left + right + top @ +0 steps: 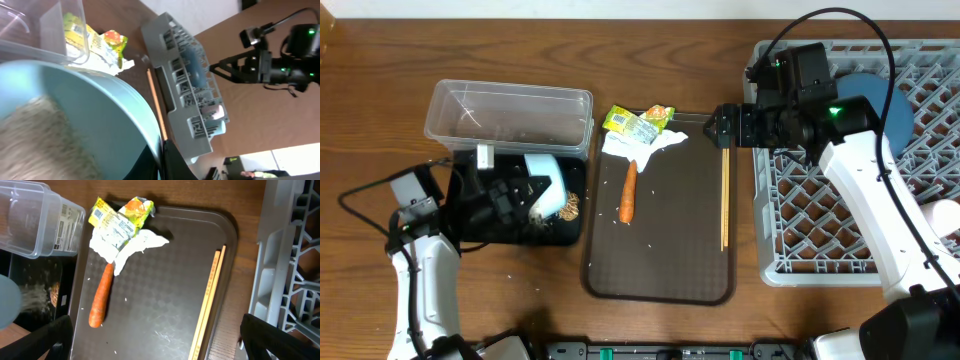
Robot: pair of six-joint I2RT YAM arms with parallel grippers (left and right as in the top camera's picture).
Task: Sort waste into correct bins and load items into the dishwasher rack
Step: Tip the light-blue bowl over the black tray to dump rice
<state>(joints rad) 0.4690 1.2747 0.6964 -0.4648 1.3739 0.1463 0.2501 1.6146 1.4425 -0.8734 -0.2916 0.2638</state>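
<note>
Bowl (548, 180) is in the left gripper (520, 195), tipped on its side over the shallow black bin (470, 232) with the mouth turned down toward the bin floor. Jaws are clenched on the bowl's rim. In the left wrist view one dark finger (170, 162) sits against the rim edge, and a large clump of rice is sliding out of the bowl. A brownish bit of food (572, 208) lies in the bin just beside the bowl's lip. Clear tub (510, 115) stands directly behind the bin, touching or nearly touching it; can't tell which. Right gripper (718, 125) hangs above the far right corner of the dark-brown tray (670, 250), between the tray and the dishwasher rack (820, 220). Its fingers are spread wide, holding nothing and touching nothing. On the tray, the green-yellow wrappers (638, 122) are at the far edge, lying partly on the crumpled napkin (650, 148). Carrot (628, 192) lies lengthwise just below the napkin, its top end meeting it. A few loose rice grains (125, 300) are scattered by the carrot. Chopsticks (725, 200) lie side by side along the tray's right edge, nearest the open right gripper. Dark-blue plate (892, 110) is already in the rack, partly hidden by the right arm.
</note>
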